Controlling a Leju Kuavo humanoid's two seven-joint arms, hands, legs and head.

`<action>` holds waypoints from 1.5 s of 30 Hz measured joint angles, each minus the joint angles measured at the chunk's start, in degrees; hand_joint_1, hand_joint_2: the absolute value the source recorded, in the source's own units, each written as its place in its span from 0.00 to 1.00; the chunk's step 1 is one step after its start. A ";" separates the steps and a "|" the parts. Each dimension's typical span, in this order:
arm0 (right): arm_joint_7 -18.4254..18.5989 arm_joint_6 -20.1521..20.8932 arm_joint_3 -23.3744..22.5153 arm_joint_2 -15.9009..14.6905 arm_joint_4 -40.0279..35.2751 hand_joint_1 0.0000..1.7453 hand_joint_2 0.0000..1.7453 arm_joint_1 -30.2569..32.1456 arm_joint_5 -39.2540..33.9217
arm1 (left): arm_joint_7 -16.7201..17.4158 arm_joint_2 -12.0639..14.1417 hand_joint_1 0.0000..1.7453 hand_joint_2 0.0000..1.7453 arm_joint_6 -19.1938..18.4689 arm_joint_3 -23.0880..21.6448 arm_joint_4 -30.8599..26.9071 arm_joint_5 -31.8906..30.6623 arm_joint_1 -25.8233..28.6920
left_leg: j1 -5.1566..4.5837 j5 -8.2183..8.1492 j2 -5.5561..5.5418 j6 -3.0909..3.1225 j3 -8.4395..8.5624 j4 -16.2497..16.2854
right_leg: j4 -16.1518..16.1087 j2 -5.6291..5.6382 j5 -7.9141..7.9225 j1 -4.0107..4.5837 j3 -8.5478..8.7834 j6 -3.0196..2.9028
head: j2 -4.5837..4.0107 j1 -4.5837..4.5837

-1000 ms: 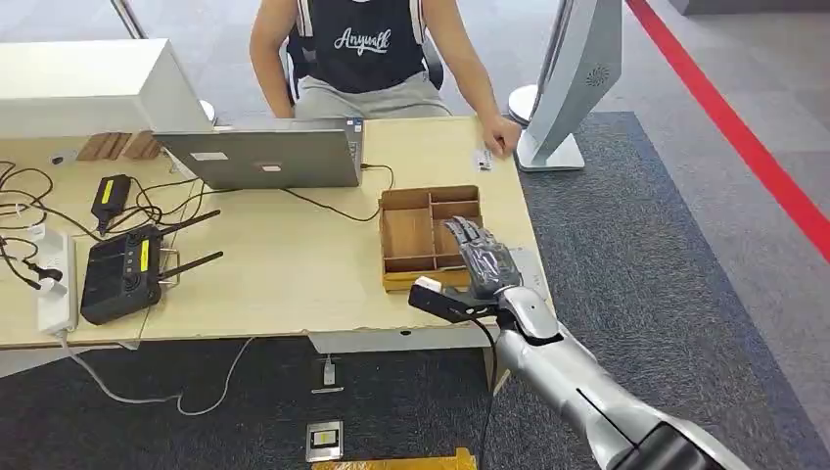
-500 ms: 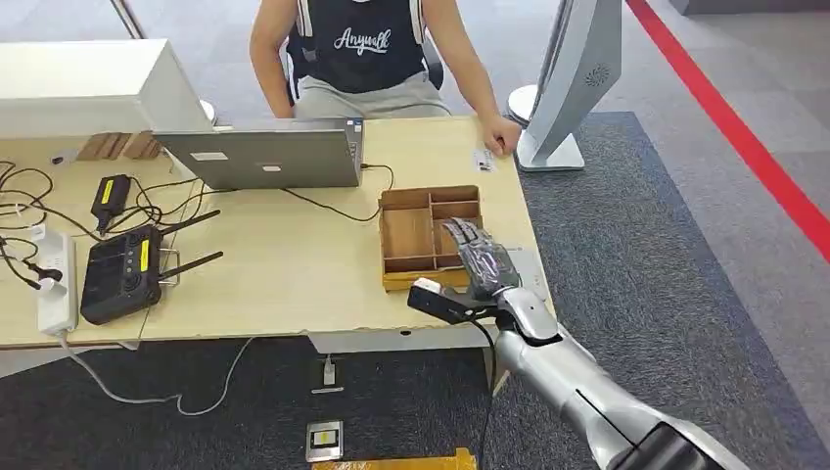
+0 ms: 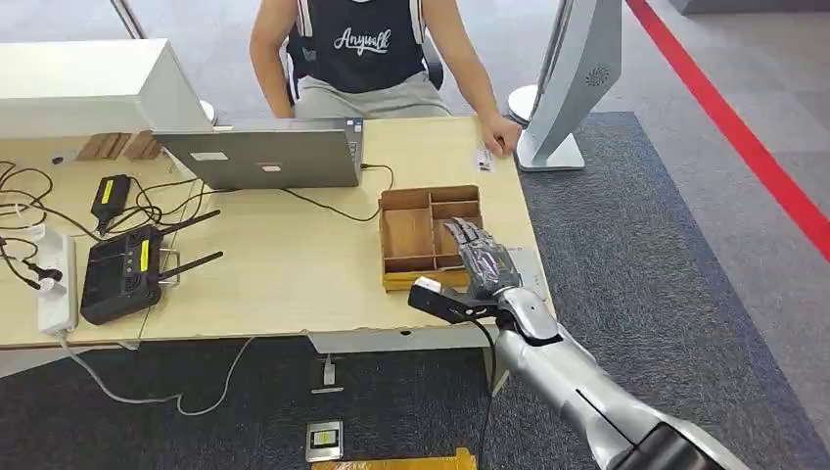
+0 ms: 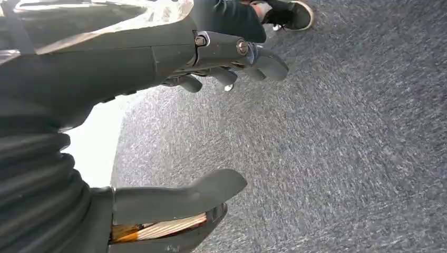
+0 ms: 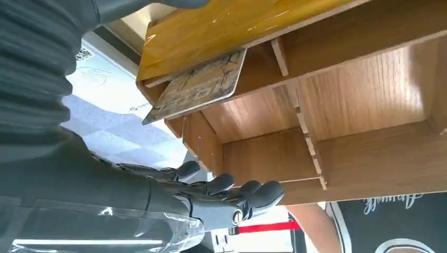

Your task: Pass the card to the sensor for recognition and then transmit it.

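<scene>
Step in hand: reaching for the card; nothing lifted yet, by my reading.
Right hand (image 3: 482, 260): lower centre-right of the head view, over the near right part of the wooden divided tray (image 3: 406, 235); fingers stretched out and apart, holding nothing.
Card (image 5: 197, 85): in the right wrist view, upper centre, a patterned card leaning over the tray's near wall, one end sticking out past the rim.
Key relation: the card lies just beside the right hand's fingertips (image 5: 248, 192), on the thumb side, not yet touched; its long axis runs along the tray wall, across the fingers' line.
Nearer arm: the right; the left hand (image 4: 221, 58) hangs over grey carpet, fingers loosely apart and empty.
Sensor: cannot tell which object it is.
Bench (image 3: 294, 264): carries the tray, a laptop (image 3: 262, 157), and a black controller (image 3: 122, 274).
</scene>
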 joint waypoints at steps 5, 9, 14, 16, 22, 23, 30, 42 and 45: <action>0.00 -0.48 0.00 -0.11 0.13 0.00 1.00 -0.01 -0.59 | -0.04 0.00 0.00 1.00 0.00 0.00 0.00 -0.06 0.00 | 0.00 0.00 0.00 0.00 0.00 0.00 | 0.00 0.00 0.00 0.00 0.00 0.00 | 0.00 0.00; 0.09 -0.55 0.00 -0.18 0.22 1.00 1.00 -0.01 -0.79 | -0.11 0.00 0.00 1.00 0.00 0.00 0.00 -0.20 0.01 | 0.00 0.00 0.00 0.00 0.01 0.00 | 0.00 0.00 0.00 0.00 0.00 0.00 | 0.00 0.00; 0.09 -0.48 0.00 -0.22 0.24 1.00 1.00 0.00 -1.31 | -0.13 0.00 0.00 1.00 0.00 0.00 0.00 -0.24 0.01 | 0.00 0.00 0.00 0.00 0.01 0.00 | 0.00 0.00 0.00 0.00 0.00 0.00 | 0.00 0.00; 0.09 -0.48 0.00 -0.24 0.26 1.00 1.00 0.00 -1.44 | -0.13 0.00 0.00 1.00 0.00 0.00 0.00 -0.24 0.01 | 0.00 0.00 0.00 0.00 0.00 0.00 | 0.00 0.00 0.00 0.00 0.00 0.00 | 0.00 0.00; 0.09 -0.39 0.00 -0.31 0.46 1.00 1.00 -0.01 -1.47 | -0.13 0.00 0.00 1.00 0.00 0.00 0.00 -0.26 0.01 | 0.00 0.00 0.00 0.00 0.00 0.00 | 0.00 0.00 0.00 0.00 0.00 0.00 | 0.00 0.00; 0.09 -0.39 -0.02 -0.31 0.50 1.00 1.00 -0.01 -1.49 | -0.15 0.00 0.00 1.00 0.00 0.00 0.00 -0.28 0.00 | 0.00 0.00 0.00 0.00 0.00 0.00 | 0.00 0.00 0.00 0.00 0.00 0.00 | 0.00 0.00; 0.09 -0.09 -0.02 -0.37 0.53 1.00 1.00 -0.04 -1.51 | -0.26 0.00 0.00 1.00 0.00 0.00 0.00 -0.35 0.00 | 0.00 0.00 0.00 0.00 0.01 0.00 | 0.00 0.00 0.00 0.00 0.00 0.00 | 0.00 0.00; 0.02 0.02 -0.02 -0.37 0.83 1.00 1.00 -0.11 -1.68 | -0.24 0.00 0.00 1.00 -0.02 0.00 0.00 -0.37 0.01 | 0.00 0.00 0.00 0.00 0.00 0.00 | 0.00 0.00 0.00 0.00 0.01 0.00 | 0.00 0.00; 0.00 -0.04 -0.02 -0.37 0.99 1.00 1.00 -0.14 -1.79 | -0.26 0.02 0.00 1.00 -0.02 0.00 0.00 -0.39 0.01 | 0.00 0.00 0.00 0.00 0.01 0.00 | 0.00 0.00 0.00 0.00 0.01 0.00 | 0.00 0.00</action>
